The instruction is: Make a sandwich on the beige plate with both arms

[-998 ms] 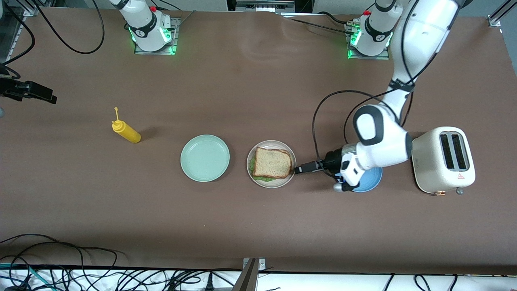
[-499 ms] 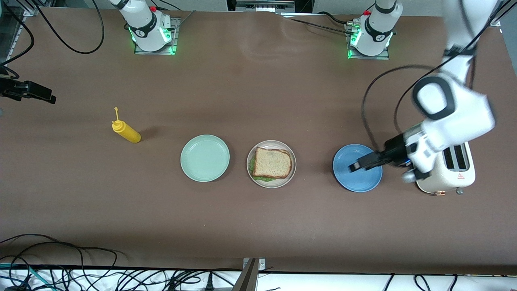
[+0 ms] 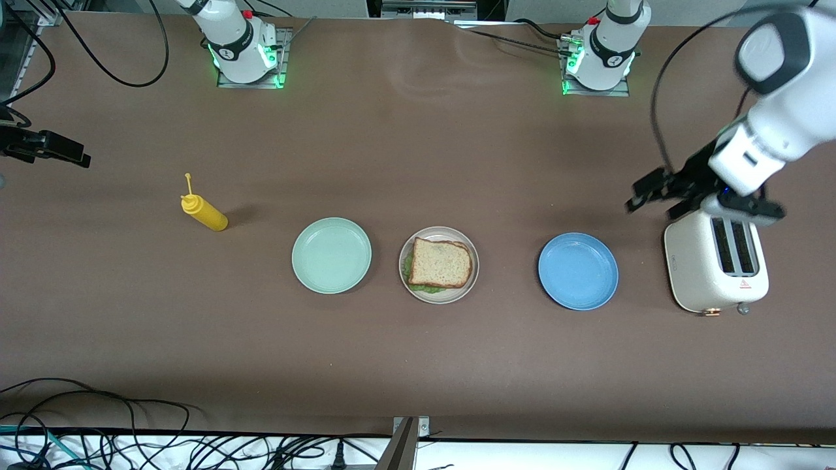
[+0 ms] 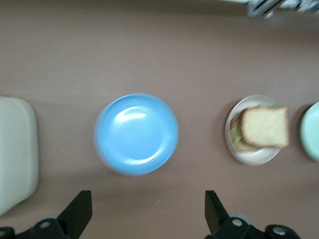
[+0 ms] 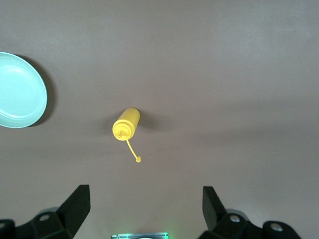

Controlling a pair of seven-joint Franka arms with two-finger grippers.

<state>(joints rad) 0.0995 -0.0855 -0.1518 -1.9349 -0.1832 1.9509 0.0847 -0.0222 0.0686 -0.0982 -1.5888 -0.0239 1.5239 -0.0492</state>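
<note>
The sandwich (image 3: 442,262), a brown bread slice on top with green lettuce showing under its edge, lies on the beige plate (image 3: 437,230) in the middle of the table. Nothing touches it. My left gripper (image 3: 653,199) hangs open and empty in the air beside the toaster's top, toward the left arm's end. The left wrist view shows its fingertips (image 4: 82,204) wide apart above bare table, with the sandwich (image 4: 264,127) and beige plate (image 4: 254,157) well away. My right gripper (image 5: 144,191) is open and empty, high over the table near its base.
A blue plate (image 3: 578,271) lies between the beige plate and a cream toaster (image 3: 715,261). A mint-green plate (image 3: 332,255) sits beside the beige plate toward the right arm's end, then a yellow squeeze bottle (image 3: 204,214) standing upright. Cables run along the nearest table edge.
The left arm has pulled back from beside the beige plate, passing over the blue plate and rising to the toaster's top. The sandwich and the right arm have not moved.
</note>
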